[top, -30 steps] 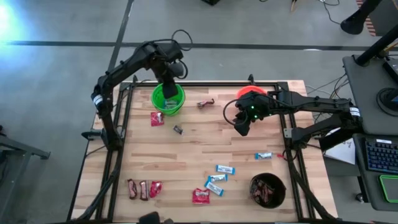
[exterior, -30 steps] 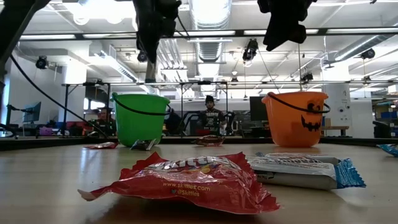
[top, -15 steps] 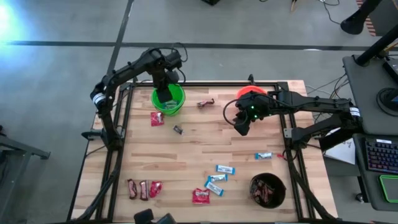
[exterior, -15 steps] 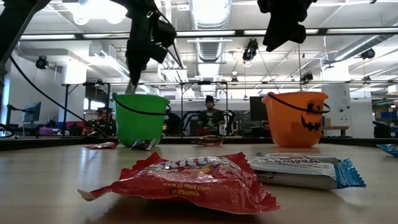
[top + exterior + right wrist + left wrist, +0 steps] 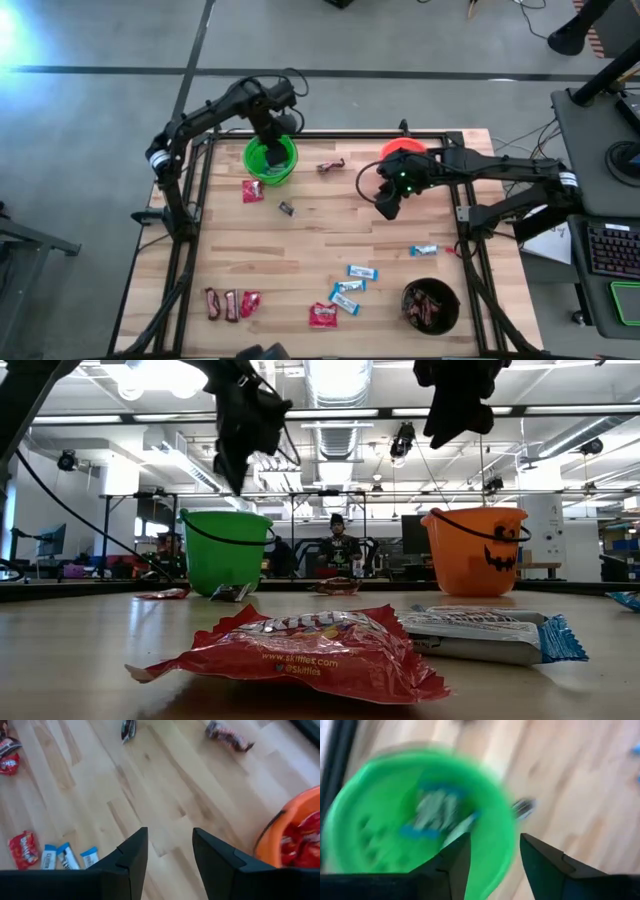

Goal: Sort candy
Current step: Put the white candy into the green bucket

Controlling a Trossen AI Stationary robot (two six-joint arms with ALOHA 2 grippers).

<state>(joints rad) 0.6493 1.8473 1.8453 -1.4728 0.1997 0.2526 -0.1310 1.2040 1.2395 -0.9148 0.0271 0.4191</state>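
**Two arms poised above a candy-strewn table, both grippers empty**

While the round green plastic bucket (image 5: 270, 160) sits at the far left of the pale wooden table (image 5: 300, 250) in the high view, the left gripper (image 5: 274, 128) hangs over its opening. The right gripper (image 5: 388, 203) hovers above bare wood just beside the round orange plastic bucket (image 5: 404, 150). A round black bucket (image 5: 431, 306) holding dark brown bars stands at the near right corner. Loose candy is scattered: a flat red packet (image 5: 253, 191) near the green bucket, a small dark sweet (image 5: 286, 208) beside it, a dark brown bar (image 5: 331, 166) between the two far buckets, light-blue-and-white bars (image 5: 350, 287) and another red packet (image 5: 322, 316) near the front, and a lone blue-and-white bar (image 5: 424, 249) at the right.

From table height in the low view, a crinkled red packet (image 5: 300, 650) and a blue-and-white bar (image 5: 490, 634) fill the foreground. Both grippers hang high above the buckets. A person (image 5: 340, 546) shows in the room far behind.

Looking past the left wrist, the dark fingers (image 5: 451, 862) stand apart with nothing between them, over the green bucket, which holds blurred blue-and-white candy (image 5: 435, 812).

Looking past the right wrist, the fingers (image 5: 129, 857) are spread and empty above the wood; red packets lie in the orange bucket.
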